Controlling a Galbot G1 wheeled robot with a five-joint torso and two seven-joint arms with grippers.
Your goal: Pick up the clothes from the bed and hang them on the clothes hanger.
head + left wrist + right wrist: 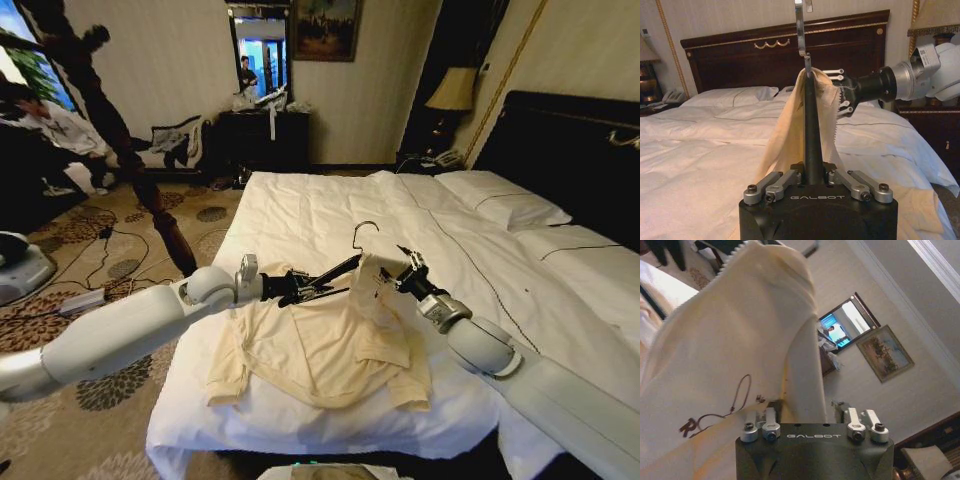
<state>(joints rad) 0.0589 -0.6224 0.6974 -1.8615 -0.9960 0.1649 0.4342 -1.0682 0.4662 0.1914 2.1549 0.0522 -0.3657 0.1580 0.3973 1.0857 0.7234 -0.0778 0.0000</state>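
Note:
The clothes (320, 355), a cream long-sleeved top, lie spread near the foot of the bed (300, 215), with the neck end lifted off the duvet. My left gripper (303, 288) is shut on one arm of the black clothes hanger (340, 268), whose silver hook (365, 232) points up. In the left wrist view the hanger (811, 140) stands between the shut fingers, with cream cloth (787, 130) draped over its far end. My right gripper (402, 272) is closing on the raised neck fabric (740, 350) right beside the hanger's tip.
White pillows (500, 200) and the black headboard (570, 150) lie to the right. A dark wooden stand (140, 180) leans over the patterned carpet on the left, with cables (100, 260) on the floor. A dresser (265, 135) and a lamp (452, 90) stand at the far wall.

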